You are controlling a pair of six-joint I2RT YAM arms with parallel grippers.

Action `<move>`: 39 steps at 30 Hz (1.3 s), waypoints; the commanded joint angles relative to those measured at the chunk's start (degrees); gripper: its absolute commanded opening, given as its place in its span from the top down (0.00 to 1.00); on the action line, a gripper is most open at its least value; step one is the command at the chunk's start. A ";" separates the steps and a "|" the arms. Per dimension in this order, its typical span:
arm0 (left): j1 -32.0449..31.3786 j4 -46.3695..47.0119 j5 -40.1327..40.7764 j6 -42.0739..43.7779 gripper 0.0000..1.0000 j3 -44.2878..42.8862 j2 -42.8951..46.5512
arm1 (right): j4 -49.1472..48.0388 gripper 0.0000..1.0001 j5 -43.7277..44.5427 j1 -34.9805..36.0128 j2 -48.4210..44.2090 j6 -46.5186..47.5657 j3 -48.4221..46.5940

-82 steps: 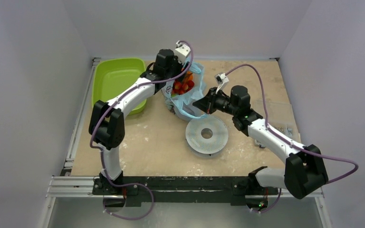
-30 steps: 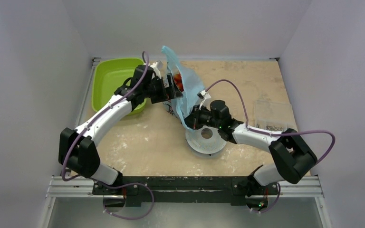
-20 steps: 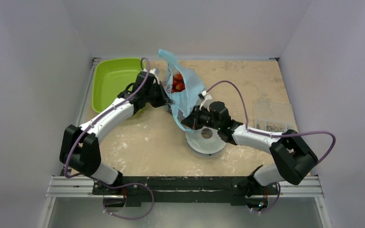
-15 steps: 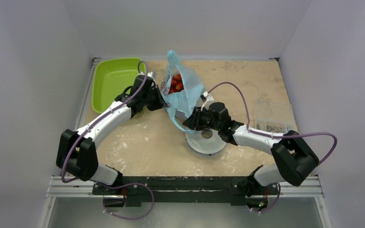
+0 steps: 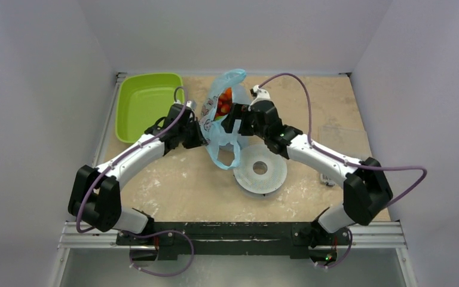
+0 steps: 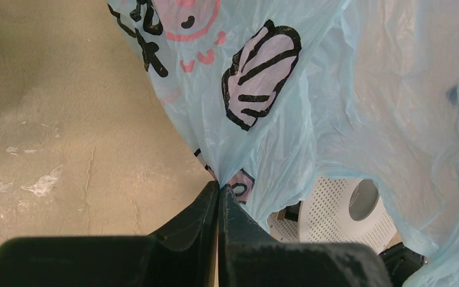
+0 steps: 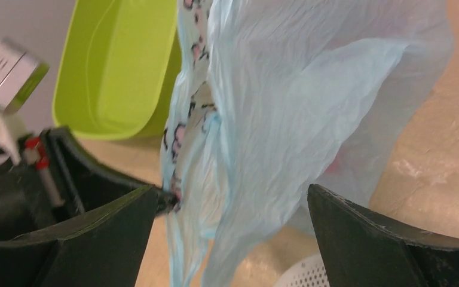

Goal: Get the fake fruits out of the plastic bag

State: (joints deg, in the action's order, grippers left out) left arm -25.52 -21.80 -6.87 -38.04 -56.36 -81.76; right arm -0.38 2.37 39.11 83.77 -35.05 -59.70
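Film on the printed side of the plastic bag [image 6: 287, 89] is being pinched in the pressed-together left hand [image 6: 218, 192], with the bag upright over the desk [image 5: 173, 179] beside the white perforated disc [image 5: 260, 170]. The right hand [image 7: 233, 194] is being held spread wide at the bag's other side, gripping nothing, and the fake fruits [image 5: 223, 103] are being carried inside, red and orange showing

The plastic bag [image 6: 334, 107] was translucent light blue, with a white panel printed in pink and black cartoon figures. The fake fruits [image 5: 223, 102] inside it showed red and orange. The tray [image 5: 146, 104] was lime green, the perforated disc [image 5: 272, 177] white, and the table [image 5: 179, 179] beige with pale scuffs.
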 commanded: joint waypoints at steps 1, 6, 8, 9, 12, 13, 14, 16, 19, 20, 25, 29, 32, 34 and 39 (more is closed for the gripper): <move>0.32 2.48 -1.10 1.47 1.00 -0.91 1.89 | 4.52 0.01 12.16 0.25 6.95 -2.51 -6.77; 0.36 2.29 -2.00 1.65 1.00 -1.37 2.53 | 7.49 0.09 16.69 0.43 14.21 -5.44 -12.06; 0.31 2.07 -1.84 1.78 1.00 -1.16 2.76 | 6.27 0.25 17.18 0.43 15.54 -6.48 -11.40; 0.29 1.55 -1.27 1.89 1.00 -1.24 2.80 | 6.75 0.35 17.38 0.44 15.49 -6.17 -11.41; 0.34 -1.10 1.55 1.66 1.00 -1.65 2.55 | 5.72 0.72 18.20 0.86 12.45 -5.01 -8.03; 0.30 -1.55 1.83 1.78 1.00 -1.77 2.28 | 4.70 0.78 17.56 0.86 11.17 -4.33 -6.51; 0.38 -1.84 1.98 1.78 1.00 -1.77 2.22 | 4.06 0.87 16.83 0.88 10.21 -3.38 -5.24; 0.45 -2.24 2.37 1.31 1.00 -1.77 2.13 | 5.41 1.00 15.36 0.93 8.75 -2.54 -3.89; 0.38 -3.85 2.81 1.49 1.00 -2.97 1.77 | 8.41 1.00 13.30 1.41 7.44 -3.60 -2.71; 0.43 -4.29 2.89 1.70 1.00 -3.42 1.71 | 9.44 1.00 12.87 1.93 7.14 -4.19 -2.47; 0.39 -6.14 3.79 1.85 1.00 -5.24 2.75 | 8.81 1.00 13.13 3.75 6.96 -5.58 0.84; 0.40 -7.19 -1.94 3.68 0.89 -7.23 3.05 | 7.94 1.00 12.61 3.77 8.42 -5.92 1.15; 0.35 -5.26 -7.82 5.42 0.69 -7.55 4.30 | 7.78 1.00 12.57 3.78 9.01 -5.32 0.68; -0.02 -2.90 -11.78 6.35 0.61 -7.73 5.36 | 7.23 1.00 11.05 3.71 8.73 -4.76 0.63; -4.46 -0.18 -12.22 9.65 0.52 -11.47 6.16 | 1.87 1.00 8.15 3.52 5.59 -4.64 4.34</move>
State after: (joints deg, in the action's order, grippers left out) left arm -26.68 -27.03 -15.40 -32.60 -62.72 -77.82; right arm 6.13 13.45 42.72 92.79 -39.90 -57.84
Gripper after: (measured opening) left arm 0.463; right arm 0.004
